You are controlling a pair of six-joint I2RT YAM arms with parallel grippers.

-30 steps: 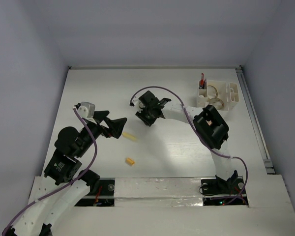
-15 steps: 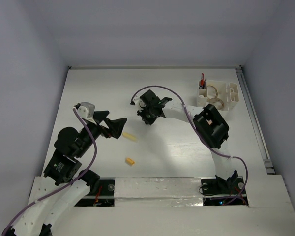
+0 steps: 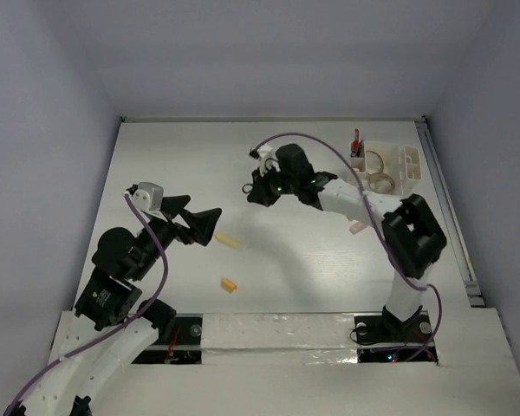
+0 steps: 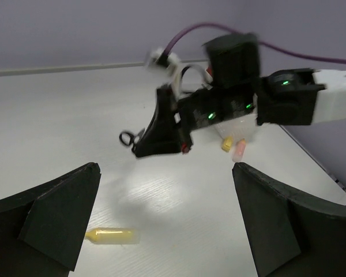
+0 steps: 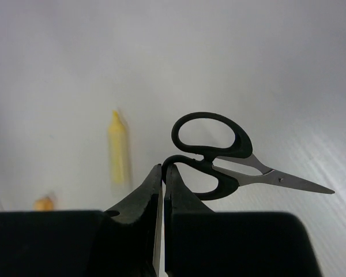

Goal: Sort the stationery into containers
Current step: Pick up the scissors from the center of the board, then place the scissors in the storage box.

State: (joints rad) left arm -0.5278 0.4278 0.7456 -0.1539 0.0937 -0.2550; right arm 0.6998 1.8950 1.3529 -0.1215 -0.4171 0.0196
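Note:
My right gripper is shut on one handle loop of small black-handled scissors and holds them above the table; its jaws are pressed together on the loop. The scissors also show in the left wrist view. My left gripper is open and empty, jaws wide, just left of a yellow tube-like piece, which also shows in the left wrist view. The white organiser stands at the back right with a red pen and a tape roll in it.
A small orange-yellow block lies near the front. A pink block lies under the right forearm, with a yellow block beside it. A clear tape roll lies at the organiser's front. A rail runs along the table's right edge.
My right arm has swung its elbow to the right, and its gripper has moved up and slightly back with the scissors. The left arm has hardly moved.

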